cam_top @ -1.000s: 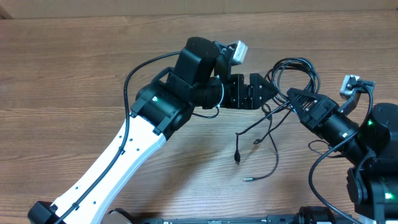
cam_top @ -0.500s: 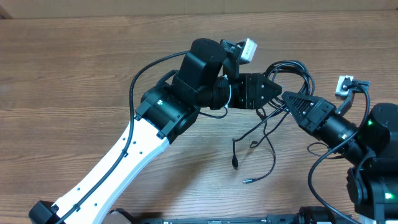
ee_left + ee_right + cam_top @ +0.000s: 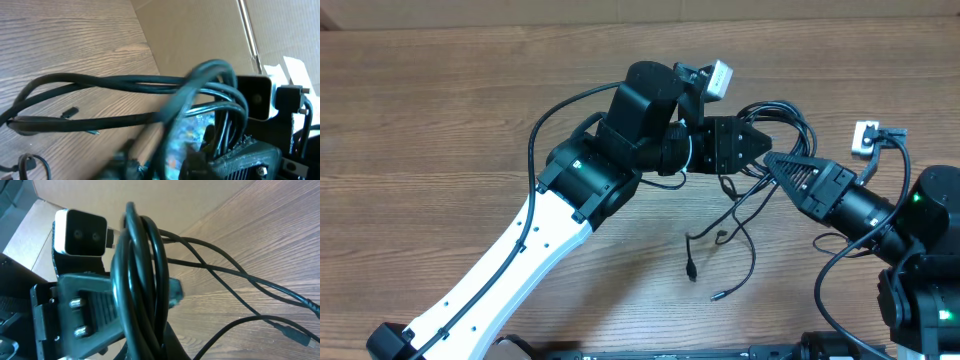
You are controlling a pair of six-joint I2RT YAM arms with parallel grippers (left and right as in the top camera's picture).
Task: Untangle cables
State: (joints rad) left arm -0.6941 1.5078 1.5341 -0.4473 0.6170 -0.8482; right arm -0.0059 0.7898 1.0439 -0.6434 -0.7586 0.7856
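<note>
Gently! Your left gripper (image 3: 760, 141) is closing and your right gripper (image 3: 773, 159) is shut at the cables (image 3: 786, 102). Pull apart too hard and the tangle gets tighter, or they slip out.

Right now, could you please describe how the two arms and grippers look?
The left arm has a white link with a thin black cable along it, black joint housings and a green light. The left gripper is black and wedge-shaped, with a white camera box by it. The right arm is all black with green lights; the right gripper is a black tapered wedge.
</note>
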